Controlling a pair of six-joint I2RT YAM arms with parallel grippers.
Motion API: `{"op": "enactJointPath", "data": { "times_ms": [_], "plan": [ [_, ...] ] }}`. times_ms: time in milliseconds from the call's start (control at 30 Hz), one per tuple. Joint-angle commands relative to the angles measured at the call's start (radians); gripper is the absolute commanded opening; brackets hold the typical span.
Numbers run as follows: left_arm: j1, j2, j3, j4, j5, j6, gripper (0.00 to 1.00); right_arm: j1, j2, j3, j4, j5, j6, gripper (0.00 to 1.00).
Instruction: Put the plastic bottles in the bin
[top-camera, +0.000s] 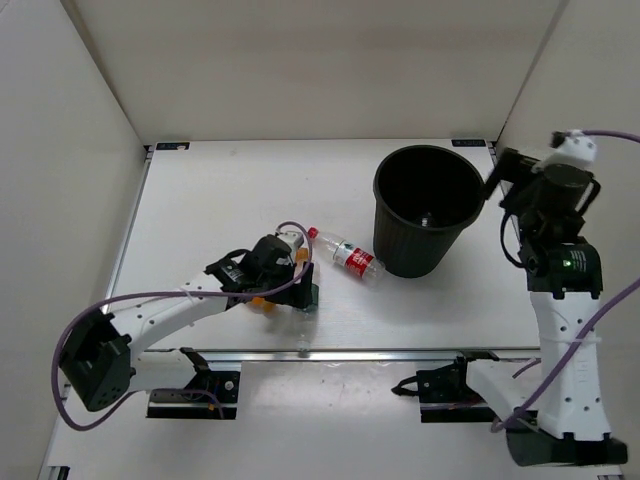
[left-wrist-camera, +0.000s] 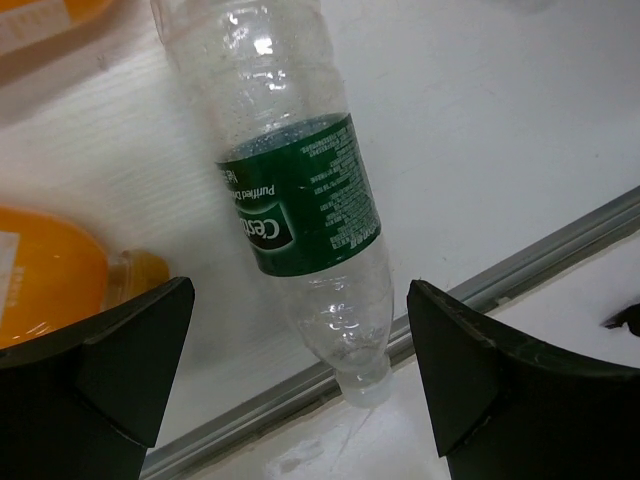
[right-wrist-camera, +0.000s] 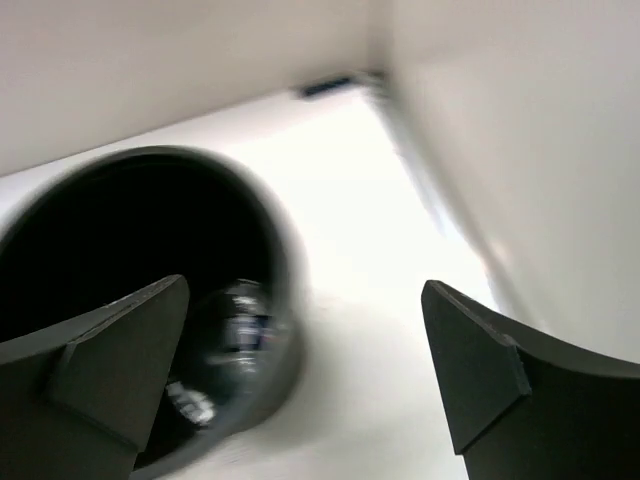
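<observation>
Left pincer (left-wrist-camera: 300, 300), jaws wide and empty, straddles the green-label bottle (left-wrist-camera: 300, 200) lying by the table (top-camera: 220, 190)'s near edge, set to grip its body; right pincer (right-wrist-camera: 305, 283), equally wide and empty, hangs by the bin (top-camera: 415, 250)'s rim near the far right corner

This is a robot lab's test booth. Plain white panels (top-camera: 300, 60) box in a white table (top-camera: 220, 190) on three sides. The left arm (top-camera: 170, 315) and right arm (top-camera: 565, 330), trailing purple cables (top-camera: 612, 305), stand along a metal rail (top-camera: 400, 352) at its near edge.
</observation>
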Motion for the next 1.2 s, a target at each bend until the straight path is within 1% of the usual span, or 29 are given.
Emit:
{"op": "enactJointPath", "data": {
  "times_ms": [0, 33, 100, 133, 167, 200, 267, 367, 433, 500, 600, 633, 733, 767, 833, 867, 900, 933, 967, 1000, 1033, 1067, 1133, 1167],
  "plan": [
    [-0.032, 0.048, 0.04, 0.037, -0.016, -0.018, 0.99, -0.221, -0.031, -0.05, -0.137, 0.044, 0.042, 0.99],
    [-0.032, 0.077, 0.041, 0.043, -0.019, -0.018, 0.99, -0.272, -0.043, -0.066, -0.151, 0.031, 0.039, 0.99],
    [-0.049, 0.116, 0.051, 0.052, -0.017, -0.014, 0.98, -0.43, -0.069, -0.124, -0.155, -0.023, 0.016, 1.0],
    [-0.059, 0.139, 0.06, 0.056, -0.019, -0.02, 0.99, -0.481, -0.082, -0.151, -0.163, -0.026, 0.01, 0.99],
    [-0.057, 0.155, 0.064, 0.063, -0.019, -0.026, 0.99, -0.483, -0.089, -0.164, -0.162, -0.026, 0.005, 0.99],
    [-0.066, 0.169, 0.068, 0.066, -0.017, -0.027, 0.99, -0.466, -0.091, -0.196, -0.166, 0.028, 0.008, 0.99],
    [-0.072, 0.197, 0.066, 0.089, -0.017, -0.035, 0.99, -0.437, -0.106, -0.219, -0.169, 0.064, 0.025, 0.99],
    [-0.07, 0.251, 0.071, 0.115, -0.017, -0.037, 0.97, -0.454, -0.12, -0.283, -0.165, 0.032, 0.031, 0.99],
    [-0.067, 0.267, 0.078, 0.121, -0.019, -0.047, 0.89, -0.503, -0.14, -0.32, -0.156, 0.001, 0.031, 0.99],
    [-0.069, 0.265, 0.098, 0.11, -0.017, -0.043, 0.67, -0.5, -0.146, -0.348, -0.16, 0.015, 0.028, 1.0],
    [-0.079, 0.202, 0.132, 0.057, -0.019, -0.03, 0.58, -0.489, -0.166, -0.377, -0.166, 0.029, 0.028, 0.99],
    [-0.076, 0.182, 0.137, 0.038, -0.017, -0.029, 0.57, -0.5, -0.171, -0.383, -0.163, 0.021, 0.033, 0.99],
    [-0.069, 0.049, 0.176, -0.014, -0.019, -0.018, 0.55, -0.498, -0.198, -0.412, -0.168, 0.052, 0.041, 1.0],
    [-0.07, 0.0, 0.201, -0.029, -0.043, -0.018, 0.54, -0.495, -0.205, -0.425, -0.172, 0.058, 0.042, 1.0],
    [-0.075, -0.099, 0.27, -0.048, -0.068, 0.005, 0.54, -0.498, -0.224, -0.443, -0.178, 0.043, 0.06, 1.0],
    [-0.066, -0.123, 0.282, -0.042, -0.071, 0.006, 0.53, -0.501, -0.234, -0.47, -0.174, 0.023, 0.059, 0.99],
    [-0.054, -0.152, 0.31, -0.004, -0.053, 0.032, 0.46, -0.501, -0.243, -0.487, -0.169, 0.018, 0.074, 1.0],
    [-0.032, -0.166, 0.339, 0.062, -0.034, 0.063, 0.46, -0.497, -0.244, -0.5, -0.168, 0.011, 0.082, 0.99],
    [-0.021, -0.159, 0.362, 0.116, -0.028, 0.072, 0.48, -0.488, -0.251, -0.526, -0.157, -0.018, 0.08, 0.99],
    [-0.011, -0.121, 0.426, 0.138, -0.02, 0.104, 0.5, -0.483, -0.257, -0.547, -0.165, -0.032, 0.082, 0.99],
    [-0.007, -0.057, 0.507, 0.148, -0.037, 0.14, 0.51, -0.483, -0.254, -0.555, -0.159, -0.042, 0.093, 1.0],
    [-0.023, -0.024, 0.544, 0.18, -0.049, 0.161, 0.54, -0.478, -0.254, -0.56, -0.172, -0.051, 0.096, 0.99],
    [-0.044, 0.115, 0.664, 0.257, -0.042, 0.192, 0.58, -0.459, -0.261, -0.57, -0.166, -0.071, 0.096, 0.99],
    [-0.046, 0.18, 0.73, 0.3, -0.028, 0.198, 0.63, -0.452, -0.267, -0.57, -0.165, -0.074, 0.093, 0.99]
  ]
}}
